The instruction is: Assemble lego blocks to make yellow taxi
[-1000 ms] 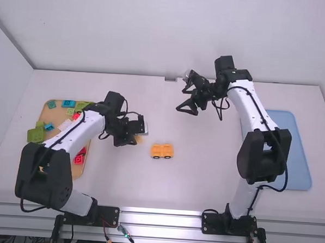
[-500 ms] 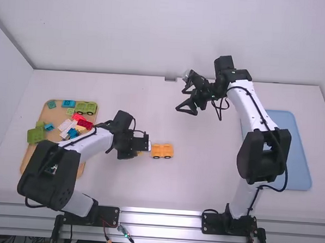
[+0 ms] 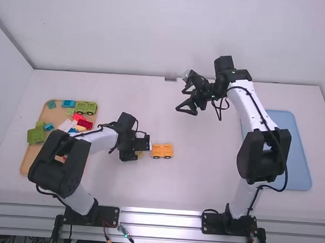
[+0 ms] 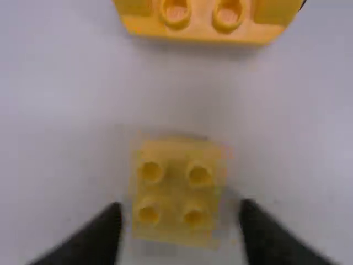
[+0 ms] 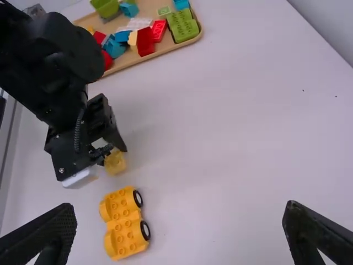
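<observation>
1 small yellow block (image 4: 176, 190) is sitting between the 2 fingers of the left tool (image 3: 137, 154), its 4 studs facing the left wrist camera. A gap is showing on each side of it in that view, so the left tool is standing open around the block, not clenching it.

Just beside the block, to its right in the high view, 1 yellow car (image 3: 162, 150) is resting on the table (image 3: 214, 181). It is showing 2 black wheels (image 5: 145, 230) along its side and raised ends, with studs facing up.

Farther out, the right tool (image 3: 186, 110) is hanging well apart from both the car and the block, toward the far side of the table. Its 2 fingers are spreading wide, holding nothing.

On the left, 1 wooden tray (image 3: 32, 157) is carrying loose blocks, the left arm passing over its near part. At its far right corner, 1 green wheeled block (image 3: 86, 108) is standing beside 1 blue block (image 3: 68, 103). At least 2 red blocks (image 5: 145, 42) are lying close together nearby, and 1 bigger green block (image 3: 36, 135) is sitting at the left edge. On the right, 1 blue tray (image 3: 298, 161) is lying beyond the right arm.
</observation>
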Controlling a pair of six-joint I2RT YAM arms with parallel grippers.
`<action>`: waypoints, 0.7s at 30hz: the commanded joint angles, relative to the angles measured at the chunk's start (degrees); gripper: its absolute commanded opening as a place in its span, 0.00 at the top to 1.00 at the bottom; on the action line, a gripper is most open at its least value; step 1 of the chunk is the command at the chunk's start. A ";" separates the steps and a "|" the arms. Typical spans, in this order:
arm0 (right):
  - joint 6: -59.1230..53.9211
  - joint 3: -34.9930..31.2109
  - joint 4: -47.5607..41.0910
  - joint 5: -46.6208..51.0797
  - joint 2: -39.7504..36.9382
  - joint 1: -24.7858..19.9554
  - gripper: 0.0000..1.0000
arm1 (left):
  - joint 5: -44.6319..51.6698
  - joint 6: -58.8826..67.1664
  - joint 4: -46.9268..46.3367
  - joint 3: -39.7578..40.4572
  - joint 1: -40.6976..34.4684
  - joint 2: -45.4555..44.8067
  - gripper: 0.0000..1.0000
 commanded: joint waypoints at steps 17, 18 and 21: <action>0.20 1.05 -0.52 -0.35 0.74 0.09 0.01 | 33.53 19.67 -10.75 6.60 11.39 -5.33 0.01; 0.17 1.05 -0.55 -0.35 0.74 0.11 0.01 | 40.24 20.39 -9.49 5.42 15.32 -5.09 0.01; 0.15 1.05 0.13 0.09 0.74 0.07 0.01 | 44.92 20.28 -4.48 2.93 21.75 -4.17 0.01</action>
